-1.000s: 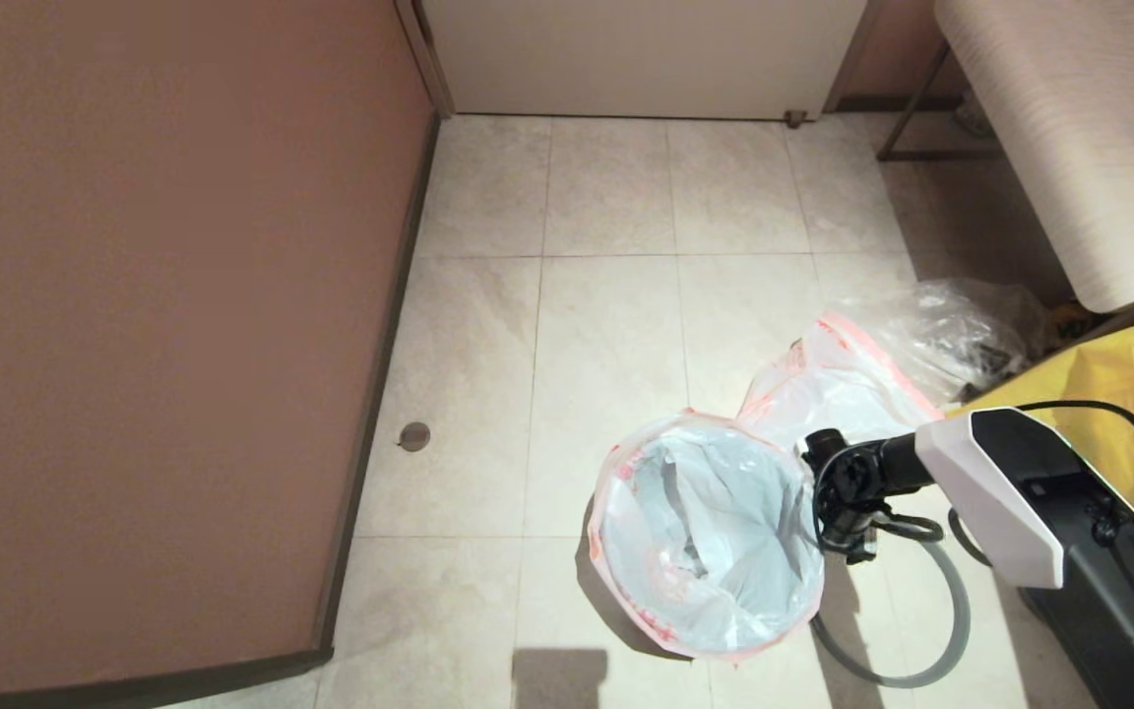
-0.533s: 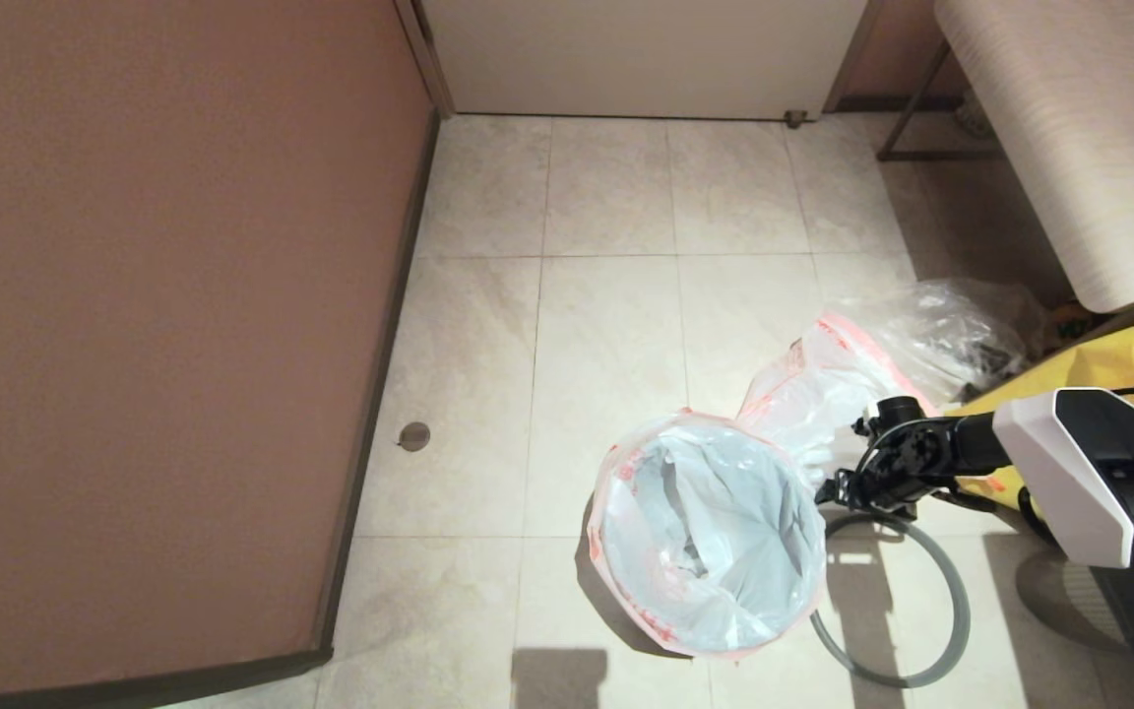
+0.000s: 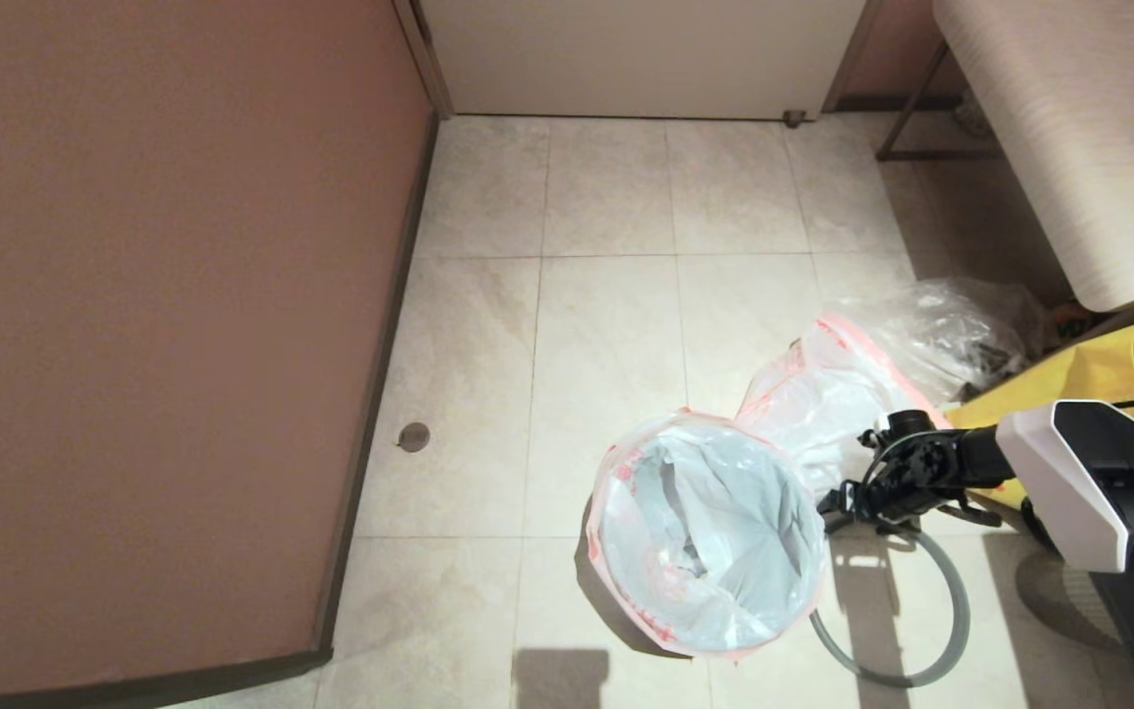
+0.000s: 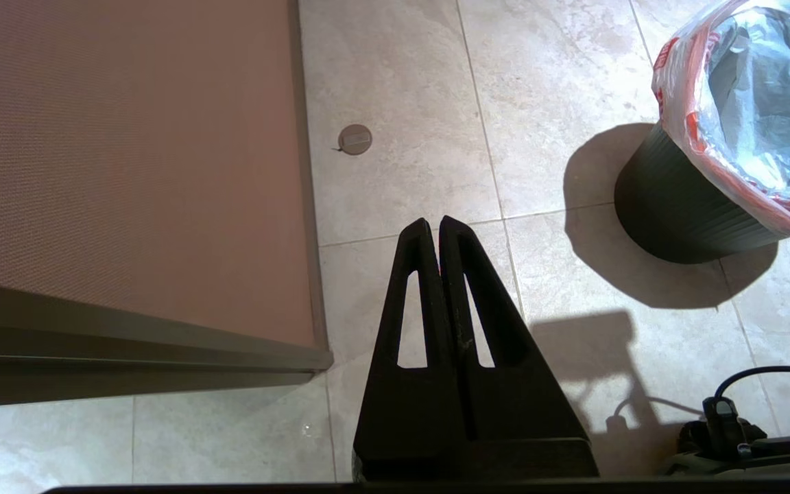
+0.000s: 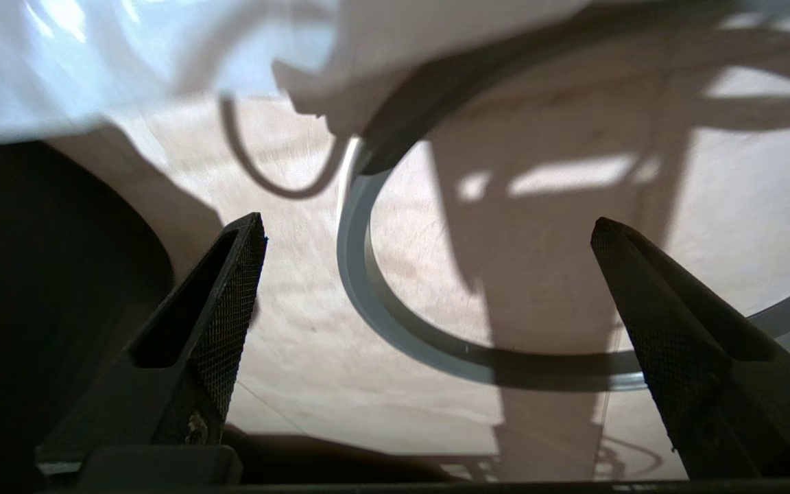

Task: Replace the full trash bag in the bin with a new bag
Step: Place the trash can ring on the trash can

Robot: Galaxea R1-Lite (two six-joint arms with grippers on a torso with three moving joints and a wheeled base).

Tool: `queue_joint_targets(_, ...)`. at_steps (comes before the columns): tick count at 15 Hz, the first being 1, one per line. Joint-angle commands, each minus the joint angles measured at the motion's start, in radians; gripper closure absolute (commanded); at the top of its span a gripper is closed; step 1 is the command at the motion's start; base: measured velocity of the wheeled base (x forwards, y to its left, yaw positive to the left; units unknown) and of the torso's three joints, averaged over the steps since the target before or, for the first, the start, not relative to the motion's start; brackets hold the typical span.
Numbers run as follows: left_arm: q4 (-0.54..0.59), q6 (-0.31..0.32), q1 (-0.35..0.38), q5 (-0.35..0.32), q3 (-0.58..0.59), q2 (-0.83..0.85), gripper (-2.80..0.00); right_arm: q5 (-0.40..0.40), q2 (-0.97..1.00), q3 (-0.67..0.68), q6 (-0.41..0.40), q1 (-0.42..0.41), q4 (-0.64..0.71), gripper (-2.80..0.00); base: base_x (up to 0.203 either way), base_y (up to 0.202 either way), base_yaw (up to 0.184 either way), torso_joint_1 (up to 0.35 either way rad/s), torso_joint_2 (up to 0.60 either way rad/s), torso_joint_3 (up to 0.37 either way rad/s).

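- The left gripper (image 4: 439, 226) hangs nearest the robot, idle above the pale floor tiles (image 3: 606, 325) by the brown wall panel (image 3: 154, 325); its black fingers are pressed together on nothing.
- The separate grey ring rim (image 3: 956, 630) lies flat on the tiles just to the right of the bin, partly tucked under the bag's overhang.
- The right gripper (image 3: 838, 507) sits low over the far edge of that ring, just beside the bin's right side; its fingers (image 5: 230, 302) are spread wide, and the ring's grey arc (image 5: 395, 329) runs between them with nothing pinched.
- The bin (image 4: 676, 206), a small round tapering black plastic bucket, stands on the floor with a translucent white thin plastic bag, the new bag (image 3: 715, 532), lining it; the bag's orange-red hem is folded out over the lip.
- Just behind the bin, the full trash bag (image 3: 823, 394), translucent white with an orange-red hem band, lies slumped on the floor and touches the bin's far right side.
- Beyond it rest a clear crumpled plastic bag (image 3: 951, 330) and a yellow fabric tote (image 3: 1118, 369), under the edge of a pale wood-grain table (image 3: 1049, 128).
- The step in hand appears to be picking up the ring to clamp the fresh liner in place.
- The next move likely calls for lowering until the fingers straddle the thin band, then closing without snagging the loose film beside it.
- The ring then has to be carried level over the bin mouth and pressed down evenly, so that the hem stays trapped all round.
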Motion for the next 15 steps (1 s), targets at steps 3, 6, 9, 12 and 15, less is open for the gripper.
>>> queue_joint_targets(3, 0.000, 0.001, 0.000, 0.000, 0.000, 0.001, 0.00, -0.010, 0.066, 0.038, -0.099, -0.003, 0.008, -2.80, 0.000, 0.000, 0.000, 0.000, 0.00, 0.000)
queue_joint_targets(6, 0.000, 0.001, 0.000, 0.000, 0.000, 0.001, 0.00, 0.035, 0.073, 0.067, -0.140, 0.008, 0.007, -2.80, 0.000, 0.000, 0.000, 0.000, 0.00, 0.000)
queue_joint_targets(9, 0.000, 0.001, 0.000, 0.000, 0.000, 0.001, 0.00, 0.027, 0.089, 0.080, -0.182, 0.020, 0.003, -2.80, 0.000, 0.000, 0.000, 0.000, 0.00, 0.000)
queue_joint_targets(12, 0.000, 0.001, 0.000, 0.000, 0.000, 0.001, 0.00, -0.027, 0.095, 0.112, -0.237, 0.050, 0.000, -2.80, 0.000, 0.000, 0.000, 0.000, 0.00, 0.000)
queue_joint_targets(15, 0.000, 0.001, 0.000, 0.000, 0.000, 0.001, 0.00, -0.062, 0.114, 0.113, -0.299, 0.057, -0.002, 0.00, 0.000, 0.000, 0.000, 0.000, 0.00, 0.000)
